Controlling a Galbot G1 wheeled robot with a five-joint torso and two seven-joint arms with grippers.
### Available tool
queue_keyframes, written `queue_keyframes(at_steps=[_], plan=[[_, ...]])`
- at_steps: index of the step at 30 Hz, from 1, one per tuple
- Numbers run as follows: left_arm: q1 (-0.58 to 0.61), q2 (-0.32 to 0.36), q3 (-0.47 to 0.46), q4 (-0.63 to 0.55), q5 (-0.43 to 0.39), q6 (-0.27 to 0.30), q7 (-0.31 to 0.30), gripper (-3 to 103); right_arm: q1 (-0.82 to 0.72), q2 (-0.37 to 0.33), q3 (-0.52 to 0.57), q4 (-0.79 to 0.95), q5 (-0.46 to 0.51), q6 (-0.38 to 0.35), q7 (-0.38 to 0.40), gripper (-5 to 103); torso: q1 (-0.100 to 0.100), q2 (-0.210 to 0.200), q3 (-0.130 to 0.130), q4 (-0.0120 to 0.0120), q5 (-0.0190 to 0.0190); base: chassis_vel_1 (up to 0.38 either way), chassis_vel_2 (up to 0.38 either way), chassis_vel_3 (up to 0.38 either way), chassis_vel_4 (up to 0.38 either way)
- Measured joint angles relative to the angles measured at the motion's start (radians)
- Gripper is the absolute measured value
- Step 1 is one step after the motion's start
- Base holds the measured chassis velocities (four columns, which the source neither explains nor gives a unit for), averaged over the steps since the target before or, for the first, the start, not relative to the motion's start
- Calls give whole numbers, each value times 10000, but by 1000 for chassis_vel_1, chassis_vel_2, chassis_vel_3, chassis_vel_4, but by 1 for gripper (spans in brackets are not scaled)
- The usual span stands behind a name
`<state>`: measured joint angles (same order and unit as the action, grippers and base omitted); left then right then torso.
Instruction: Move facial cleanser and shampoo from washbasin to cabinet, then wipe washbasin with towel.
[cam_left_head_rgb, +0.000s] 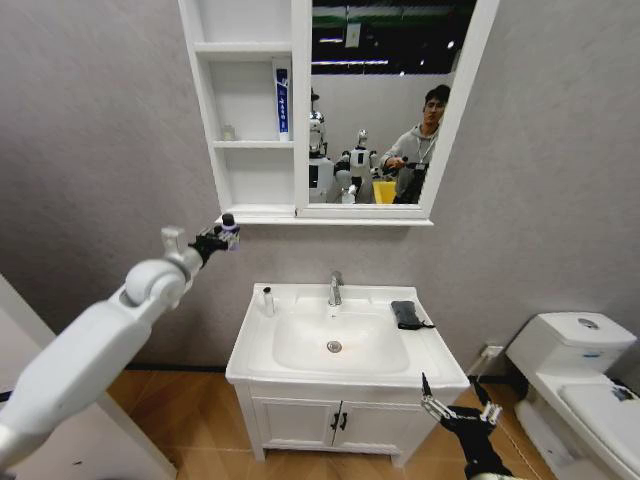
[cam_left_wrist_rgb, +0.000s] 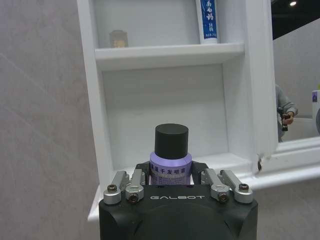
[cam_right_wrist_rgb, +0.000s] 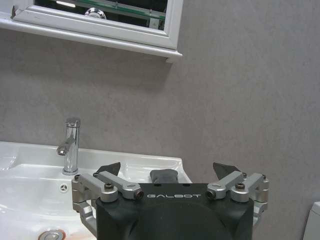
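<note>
counts: two bottles, one tube, one towel, one small jar. left gripper (cam_left_wrist_rgb: 171, 186) is raised in front of the cabinet (cam_left_head_rgb: 251, 120), jaws closed part way around a purple-labelled bottle (cam_left_wrist_rgb: 171, 157) with a black cap, held upright between the fingers (cam_left_wrist_rgb: 126, 184). straight ahead of those jaws is the lowest of the three open shelf compartments, nothing standing in it. one compartment above the jaws stand a blue-and-white tube (cam_left_wrist_rgb: 208, 21) against the mirror-side wall and a small jar (cam_left_wrist_rgb: 118, 38) toward the outer wall; what the jar is cannot be told, too small. the shelf's front lip sits just beyond the bottle cap, between jaws and compartment.

right gripper (cam_right_wrist_rgb: 170, 172) hangs low in front of the washbasin (cam_left_head_rgb: 437, 362), at its front right corner, jaws spread wide with nothing between them. beyond those jaws, on the basin's rear rim, lies the dark towel (cam_right_wrist_rgb: 164, 175), framed between the two fingertips in the wrist view. the chrome faucet (cam_right_wrist_rgb: 70, 147) stands beyond and off to the left-finger side. a second small bottle (cam_left_head_rgb: 267, 300), pale with a dark top, stands on the basin's rear left corner, well apart from both grippers. a white toilet (cam_left_head_rgb: 577, 373) is beside the right gripper, off the basin.
</note>
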<state>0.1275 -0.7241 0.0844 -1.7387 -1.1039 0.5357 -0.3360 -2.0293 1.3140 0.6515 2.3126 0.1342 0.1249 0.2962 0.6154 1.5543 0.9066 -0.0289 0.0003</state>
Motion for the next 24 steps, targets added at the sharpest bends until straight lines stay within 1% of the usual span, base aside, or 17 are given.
queue_keyframes(at_steps=[1, 2, 3, 4, 5, 6, 7, 8, 9, 10, 12, 13, 14, 16, 19, 21, 24], plan=[[-1143, -260, 668, 562, -153, 391, -269, 43, 112, 17, -16, -65, 42, 4, 11, 100, 2, -1, 1, 0, -6, 0, 0, 0, 0], [-1922, -507, 1113, 1008, -263, 693, -496, 43, 197, 13, -16, -118, 90, 6, 15, 100, 2, -1, 0, 2, 0, 0, 0, 0, 0], [-1922, -507, 1113, 1008, -263, 693, -496, 43, 197, 13, -16, -118, 90, 6, 15, 100, 2, -1, 0, 2, 0, 0, 0, 0, 0], [-2583, -807, 1582, 1439, -352, 971, -707, 43, 280, 0, -4, -174, 153, 7, 13, 100, 0, 0, -1, 1, 6, 0, 0, 0, 0], [-3056, -1108, 1976, 1850, -449, 1237, -901, 43, 375, -28, 38, -236, 243, 10, 14, 100, 0, 0, 0, 1, 1, 0, 0, 0, 0], [-3394, -1379, 2246, 2215, -585, 1384, -1054, 43, 448, -59, 80, -278, 319, 11, 16, 100, 2, -1, 1, 5, -6, 0, 0, 0, 0], [-3394, -1379, 2246, 2215, -585, 1384, -1054, 43, 448, -59, 80, -278, 319, 11, 16, 100, 2, -1, 1, 5, -6, 0, 0, 0, 0], [-3781, -1757, 2564, 2730, -846, 1552, -1306, 43, 539, -102, 129, -319, 439, 11, 20, 100, 3, -2, 1, -2, -2, 0, 0, 0, 0], [-3974, -1966, 2719, 3023, -1031, 1636, -1435, 43, 598, -120, 153, -339, 501, 7, 24, 100, 1, -2, 1, 1, 1, 0, 0, 0, 0], [-3974, -1966, 2719, 3023, -1031, 1636, -1435, 43, 598, -120, 153, -339, 501, 7, 24, 100, 1, -2, 1, 1, 1, 0, 0, 0, 0], [-4475, -2677, 2980, 4095, -1440, 1733, -1797, 43, 730, -168, 195, -392, 672, -13, 40, 100, 2, -2, 1, -1, -1, 0, 0, 0, 0], [-4575, -2849, 3001, 4412, -1443, 1732, -1828, 43, 745, -177, 203, -406, 690, -13, 43, 100, 2, -2, 1, -2, 0, 0, 0, 0, 0], [-4575, -2849, 3001, 4412, -1443, 1732, -1828, 43, 745, -177, 203, -406, 690, -13, 43, 100, 2, -2, 1, -2, 0, 0, 0, 0, 0], [-4801, -3372, 2999, 5509, -1330, 1648, -1850, 43, 758, -205, 207, -483, 742, -6, 42, 100, 1, -2, 0, 1, -2, 0, 0, 0, 0], [-4826, -3566, 2940, 5938, -1190, 1573, -1856, 43, 748, -226, 207, -527, 744, 11, 40, 100, 2, -2, 1, 2, -4, 0, 0, 0, 0], [-4820, -3863, 2775, 6654, -713, 1377, -1753, 43, 732, -302, 207, -594, 753, 32, 37, 100, 1, -2, 1, 2, -4, 0, 0, 0, 0], [-4782, -3991, 2656, 6932, -473, 1285, -1665, 43, 731, -350, 209, -596, 781, 30, 36, 100, 1, -2, 0, 3, -3, 0, 0, 0, 0]])
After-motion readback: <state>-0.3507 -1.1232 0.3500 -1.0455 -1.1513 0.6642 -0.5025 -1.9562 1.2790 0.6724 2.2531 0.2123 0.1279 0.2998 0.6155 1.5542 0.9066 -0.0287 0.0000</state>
